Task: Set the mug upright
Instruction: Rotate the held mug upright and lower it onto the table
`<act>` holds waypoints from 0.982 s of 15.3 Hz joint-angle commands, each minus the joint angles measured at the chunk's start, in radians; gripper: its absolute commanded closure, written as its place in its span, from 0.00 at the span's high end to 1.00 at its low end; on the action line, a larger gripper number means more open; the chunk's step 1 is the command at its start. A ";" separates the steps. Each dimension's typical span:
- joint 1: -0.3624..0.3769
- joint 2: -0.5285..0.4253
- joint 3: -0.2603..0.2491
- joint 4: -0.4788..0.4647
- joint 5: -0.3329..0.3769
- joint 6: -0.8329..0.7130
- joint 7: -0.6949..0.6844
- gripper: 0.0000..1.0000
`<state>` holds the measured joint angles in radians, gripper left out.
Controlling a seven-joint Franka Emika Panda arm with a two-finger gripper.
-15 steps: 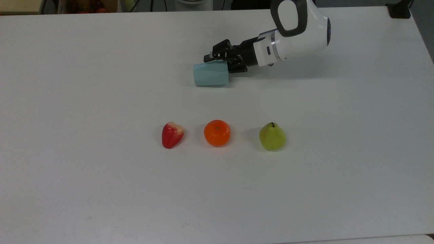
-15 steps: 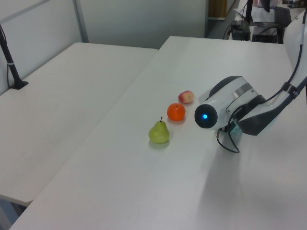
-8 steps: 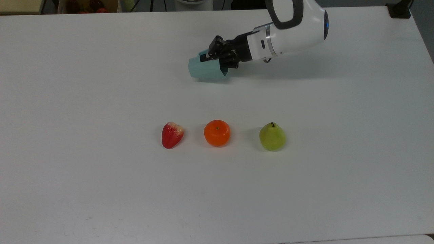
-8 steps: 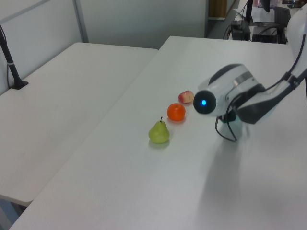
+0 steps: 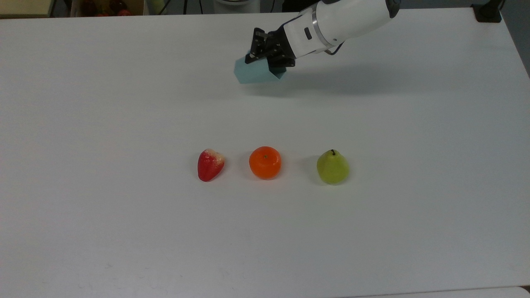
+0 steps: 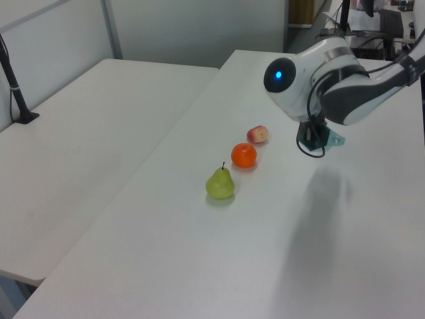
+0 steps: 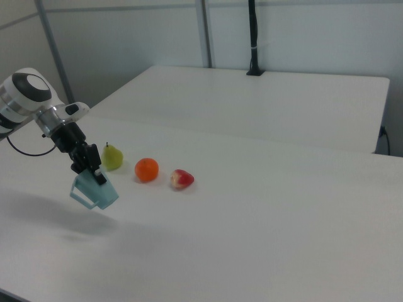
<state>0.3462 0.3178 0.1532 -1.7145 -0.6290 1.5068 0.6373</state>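
The tool (image 5: 268,58) is seen at the end of the white arm (image 5: 339,18), near the far edge of the worktop (image 5: 124,103) in the top view. It is clamped on the rim of the mug (image 5: 254,71), with one finger inside the opening and the other outside the wall. The mug is held clear of the worktop, as shown in the right view, where it (image 7: 96,190) hangs tilted below the tool (image 7: 92,175) with a shadow cast on the surface beneath. In the left view the mug (image 6: 327,137) is largely hidden behind the arm.

Three toy fruits are set in a row nearer the middle of the worktop, well apart from the mug. From the top view's left they are recorded as a strawberry (image 5: 210,164), an orange (image 5: 265,162) and a pear (image 5: 332,167). None is touched by the tool or by another fruit. A black post (image 7: 253,38) is noted on a neighbouring table (image 7: 283,107) in the right view.
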 commanded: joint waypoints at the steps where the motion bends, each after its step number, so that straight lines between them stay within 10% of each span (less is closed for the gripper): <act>1: -0.033 -0.014 0.000 0.003 0.185 0.174 -0.115 0.01; 6: -0.099 -0.016 0.000 0.000 0.452 0.337 -0.342 0.01; 15: -0.138 0.012 -0.001 -0.063 0.548 0.483 -0.541 0.09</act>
<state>0.2104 0.3389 0.1531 -1.7492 -0.1041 1.9588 0.1295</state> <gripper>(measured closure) 0.916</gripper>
